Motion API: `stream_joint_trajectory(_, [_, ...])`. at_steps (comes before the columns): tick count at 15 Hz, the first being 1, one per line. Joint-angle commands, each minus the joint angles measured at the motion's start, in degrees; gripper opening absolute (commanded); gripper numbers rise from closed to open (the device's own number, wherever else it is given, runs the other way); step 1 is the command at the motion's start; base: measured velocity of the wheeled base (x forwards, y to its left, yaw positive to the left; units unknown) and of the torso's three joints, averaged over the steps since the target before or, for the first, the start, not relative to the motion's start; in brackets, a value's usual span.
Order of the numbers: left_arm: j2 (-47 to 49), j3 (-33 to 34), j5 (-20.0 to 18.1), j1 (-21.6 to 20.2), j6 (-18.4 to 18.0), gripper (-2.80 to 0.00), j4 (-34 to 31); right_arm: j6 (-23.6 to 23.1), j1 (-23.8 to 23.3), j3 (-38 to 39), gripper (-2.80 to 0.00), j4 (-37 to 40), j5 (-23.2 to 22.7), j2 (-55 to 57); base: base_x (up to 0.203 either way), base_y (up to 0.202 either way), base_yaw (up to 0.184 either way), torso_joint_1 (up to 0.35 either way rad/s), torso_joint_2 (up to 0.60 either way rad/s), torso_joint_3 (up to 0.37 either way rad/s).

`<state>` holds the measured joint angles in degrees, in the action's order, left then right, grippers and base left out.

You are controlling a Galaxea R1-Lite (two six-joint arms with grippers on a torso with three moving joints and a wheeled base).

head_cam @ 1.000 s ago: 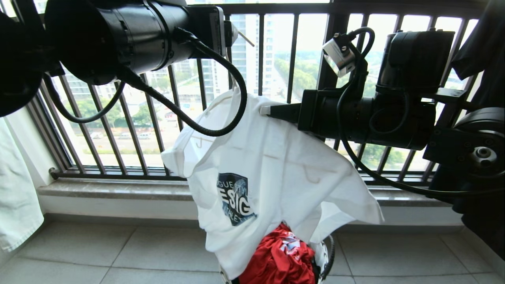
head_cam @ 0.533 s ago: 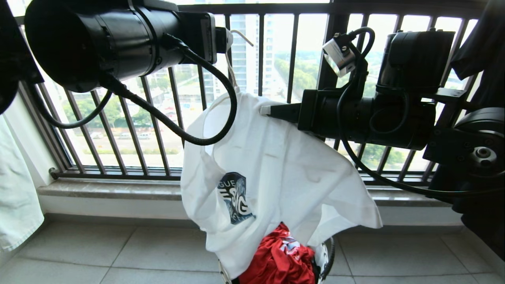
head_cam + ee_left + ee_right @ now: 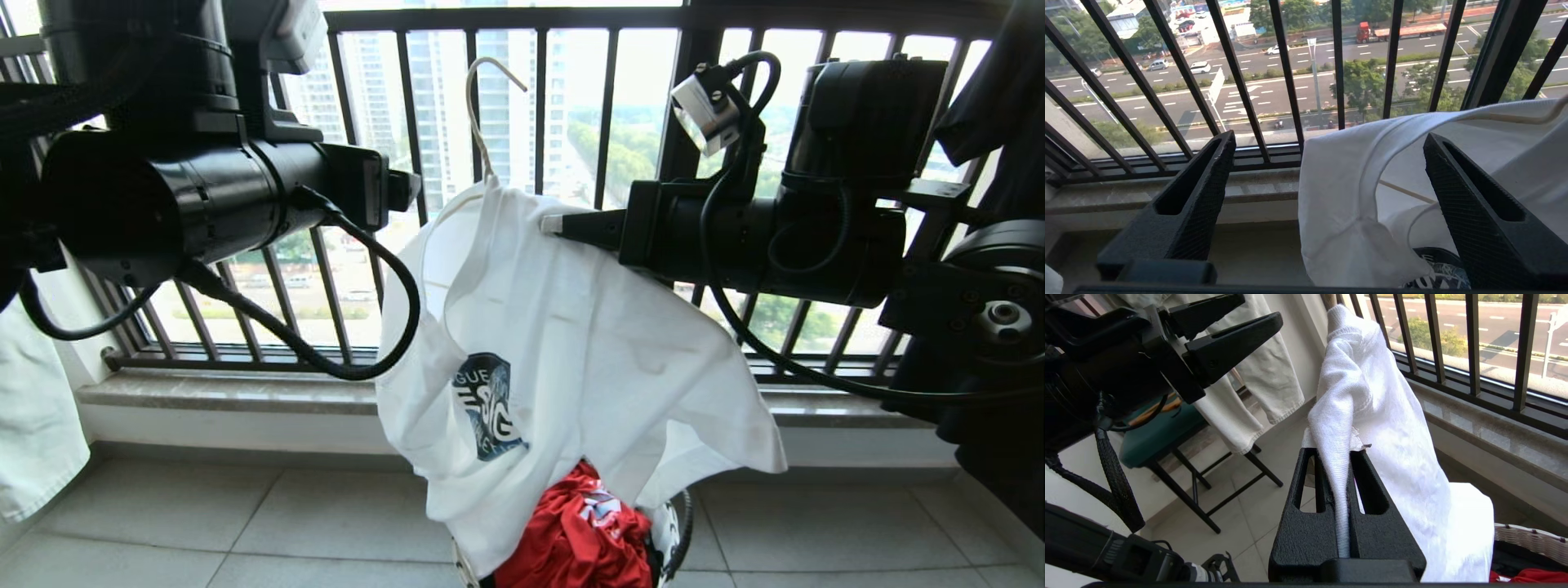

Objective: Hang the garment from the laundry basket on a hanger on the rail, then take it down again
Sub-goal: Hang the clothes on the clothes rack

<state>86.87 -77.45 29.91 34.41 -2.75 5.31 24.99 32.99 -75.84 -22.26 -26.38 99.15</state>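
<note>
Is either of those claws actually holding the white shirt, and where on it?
Yes: the right gripper is shut on the white T-shirt, pinching a fold of cloth at its shoulder, beside the hanger. The left gripper is open, holding nothing.

Soft white cloth garment; thin wire hanger; matt floor tiles

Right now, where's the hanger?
Head view, upper centre: the hanger sticks up out of the T-shirt's collar in front of the railing, between the open left hand and the right hand gripping the shirt.
</note>
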Motion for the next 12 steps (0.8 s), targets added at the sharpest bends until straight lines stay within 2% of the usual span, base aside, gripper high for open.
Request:
stream_joint_trajectory(1, [-1.9, 2.4, 0.28, -1.25, 0.51, -2.8, -0.18, 0.15, -0.03, -0.01, -2.8, -0.15, -0.16, -0.09, 0.0, 0.0, 0.0, 0.0, 0.0, 0.0])
stream_joint_trajectory(3, [-2.15, 4.09, 1.43, -2.32, 0.9, -2.8, -0.21, 0.15, -0.12, -0.01, -2.8, -0.15, -0.16, -0.18, 0.0, 0.0, 0.0, 0.0, 0.0, 0.0])
stream_joint_trajectory(5, [-1.99, 4.53, 2.06, -2.7, 3.45, -2.8, -2.07, 0.15, -0.12, -0.01, -2.8, -0.15, -0.16, -0.18, 0.0, 0.0, 0.0, 0.0, 0.0, 0.0])
stream_joint_trajectory(7, [-1.7, 3.41, 1.79, -2.61, 7.06, -2.8, -11.46, 0.15, -0.12, -0.01, -2.8, -0.07, -0.16, -0.18, 0.0, 0.0, 0.0, 0.0, 0.0, 0.0])
stream_joint_trajectory(9, [1.41, -1.24, 1.0, -2.53, 13.76, -2.8, -21.01, 0.15, -0.12, -0.36, -2.8, -0.06, -0.16, -0.09, 0.0, 0.0, 0.0, 0.0, 0.0, 0.0])
stream_joint_trajectory(11, [3.24, -5.82, -4.51, -2.56, 18.04, -2.8, -27.98, 0.15, -0.12, -0.45, -2.8, -0.06, -0.07, -0.01, 0.0, 0.0, 0.0, 0.0, 0.0, 0.0])
stream_joint_trajectory(12, [4.35, -8.27, -5.97, -2.6, 19.68, -2.8, -30.8, 0.15, -0.12, -0.45, -2.8, -0.06, -0.07, 0.08, 0.0, 0.0, 0.0, 0.0, 0.0, 0.0])
